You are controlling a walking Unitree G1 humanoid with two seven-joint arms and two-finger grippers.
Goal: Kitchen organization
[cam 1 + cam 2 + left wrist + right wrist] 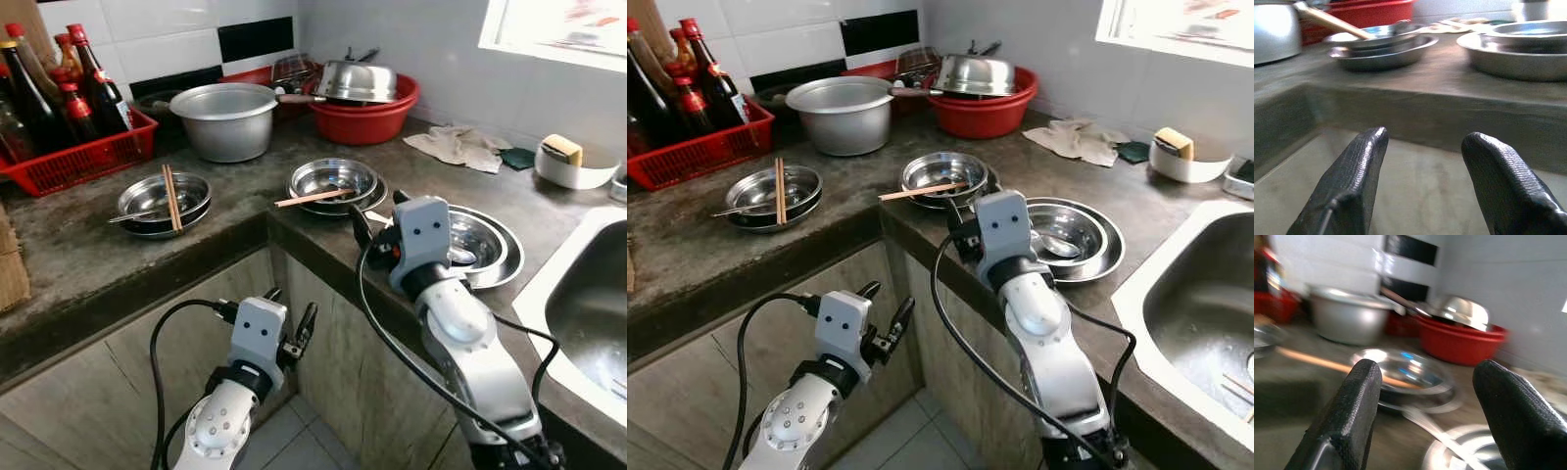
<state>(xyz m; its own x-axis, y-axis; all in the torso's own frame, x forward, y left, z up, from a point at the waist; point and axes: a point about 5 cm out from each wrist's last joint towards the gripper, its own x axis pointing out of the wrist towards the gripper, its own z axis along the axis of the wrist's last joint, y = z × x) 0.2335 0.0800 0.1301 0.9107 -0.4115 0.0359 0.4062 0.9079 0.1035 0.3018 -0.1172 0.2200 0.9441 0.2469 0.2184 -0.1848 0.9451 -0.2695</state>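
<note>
Stacked steel bowls (333, 179) sit mid-counter with a single wooden chopstick (312, 198) lying across their rim. To the left, another steel bowl stack (147, 204) holds a pair of chopsticks (171, 196) and a spoon. A third set of steel dishes (490, 250), with a spoon in it, lies nearer the sink. My right gripper (378, 211) hovers open over the counter edge between the middle and right bowls, holding nothing; the right wrist view is blurred. My left gripper (291, 308) is open and hangs below the counter edge, facing the cabinet front (1425, 191).
At the back stand a red crate of bottles (69, 162), a large aluminium pot (227, 119) and a red basin (367, 119) with a steel bowl on it. A cloth (456, 147), a sponge in a white dish (563, 162) and the sink (588, 304) are to the right.
</note>
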